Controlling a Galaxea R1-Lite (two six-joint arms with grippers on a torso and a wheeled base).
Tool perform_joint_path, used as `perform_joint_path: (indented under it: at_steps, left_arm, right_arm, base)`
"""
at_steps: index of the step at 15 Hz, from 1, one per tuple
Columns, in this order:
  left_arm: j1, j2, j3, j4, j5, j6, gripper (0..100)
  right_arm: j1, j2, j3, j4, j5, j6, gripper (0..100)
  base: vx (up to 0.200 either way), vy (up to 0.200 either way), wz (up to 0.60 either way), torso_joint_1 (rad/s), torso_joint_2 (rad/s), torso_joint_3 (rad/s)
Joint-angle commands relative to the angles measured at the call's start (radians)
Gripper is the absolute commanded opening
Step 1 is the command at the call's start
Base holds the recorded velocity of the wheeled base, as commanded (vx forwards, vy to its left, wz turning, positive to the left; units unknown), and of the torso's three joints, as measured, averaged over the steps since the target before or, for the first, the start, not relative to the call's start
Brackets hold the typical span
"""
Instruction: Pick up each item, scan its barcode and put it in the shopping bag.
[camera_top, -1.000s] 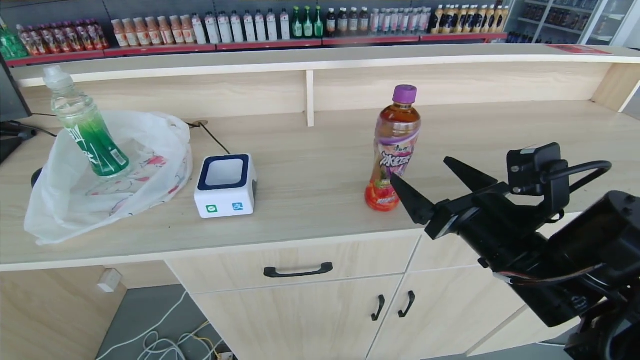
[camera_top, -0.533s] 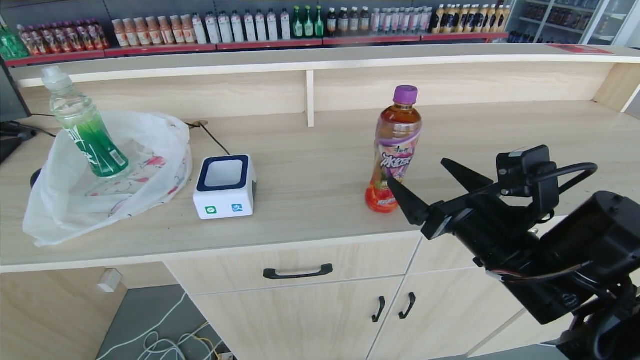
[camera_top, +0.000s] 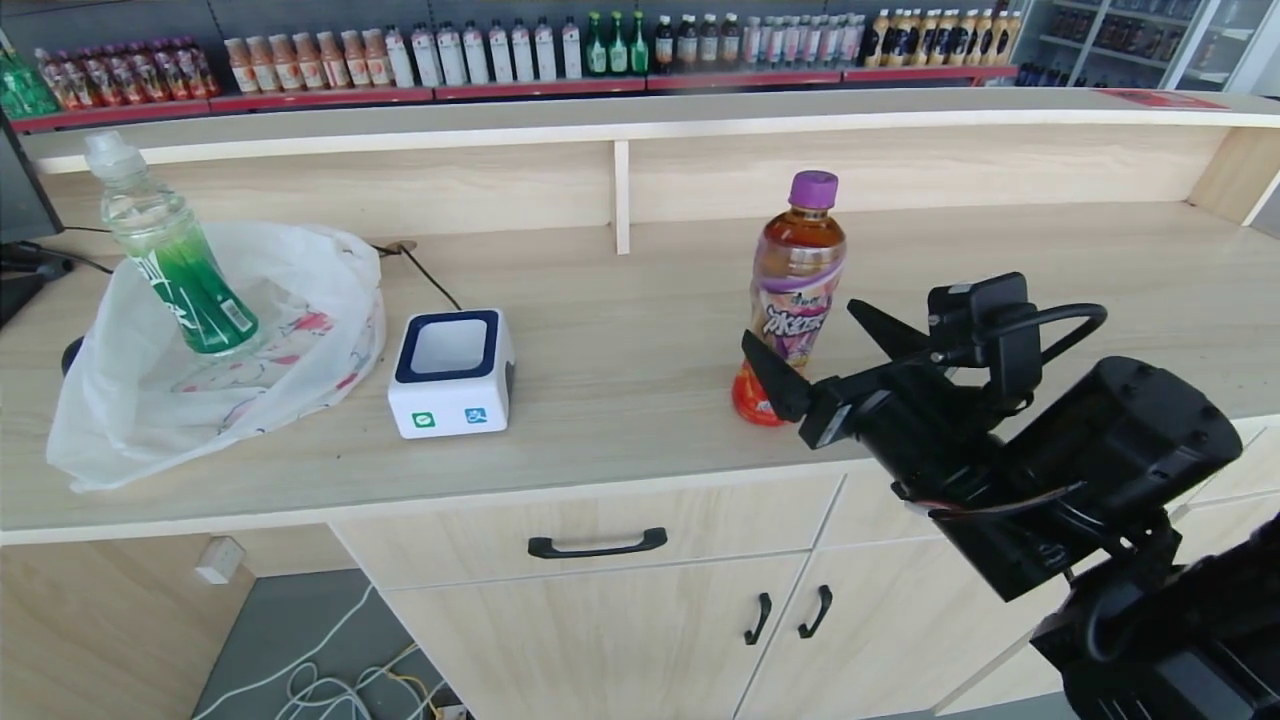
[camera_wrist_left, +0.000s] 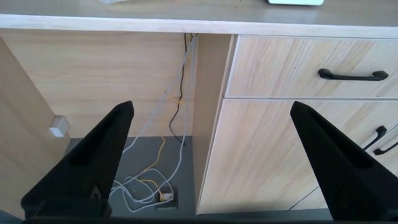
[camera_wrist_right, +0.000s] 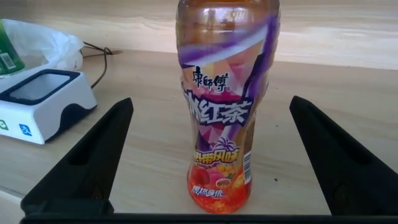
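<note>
Right now the tea bottle (camera_top: 790, 300) is standing on the counter (camera_top: 620, 330), well to the right of the scanner (camera_top: 450, 372). Its long axis is running straight up, with the purple cap pointing to the ceiling and the red base sitting flat on the wood. In the right wrist view its barcode (camera_wrist_right: 244, 167) is showing low on the label, facing the arm.

The right gripper (camera_top: 800, 325) is sitting level with the bottle's lower half. Its fingers are spread wide, one on each side of the body and neither touching it, probably so that closing them would catch the label zone. The scanner's window is facing upward, so the bottle will likely need tipping to present the barcode.

On the scanner's left, just beside it, the shopping bag (camera_top: 200, 370) is lying slumped open. A green bottle (camera_top: 175, 250) is leaning inside it, apparently already dealt with. The left gripper (camera_wrist_left: 211, 109) is hanging lower than the scanner, facing the cabinet front (camera_wrist_left: 280, 137), with its fingers wide apart and holding nothing.
</note>
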Motion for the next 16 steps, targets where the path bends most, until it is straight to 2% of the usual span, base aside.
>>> perform_joint_path:
  at_steps: [1, 5, 10, 16]
  left_arm:
    - [0.0, 0.0, 0.0, -0.002, -0.001, 0.0, 100]
    - [0.0, 0.0, 0.0, 0.0, 0.0, 0.0, 100]
    - [0.0, 0.0, 0.0, 0.0, -0.001, 0.0, 100]
    - [0.0, 0.0, 0.0, 0.0, 0.0, 0.0, 100]
  right_arm:
    - [-0.004, 0.056, -0.025, -0.001, -0.001, 0.0, 100]
    - [-0.012, 0.102, -0.091, -0.001, -0.003, -0.005, 100]
    - [-0.015, 0.102, -0.25, 0.185, -0.028, -0.017, 100]
    - [-0.024, 0.132, -0.321, 0.252, -0.051, -0.017, 100]
  base:
    - [0.0, 0.0, 0.0, 0.0, 0.0, 0.0]
    - [0.0, 0.0, 0.0, 0.0, 0.0, 0.0]
    - [0.0, 0.0, 0.0, 0.0, 0.0, 0.0]
    - [0.0, 0.0, 0.0, 0.0, 0.0, 0.0]
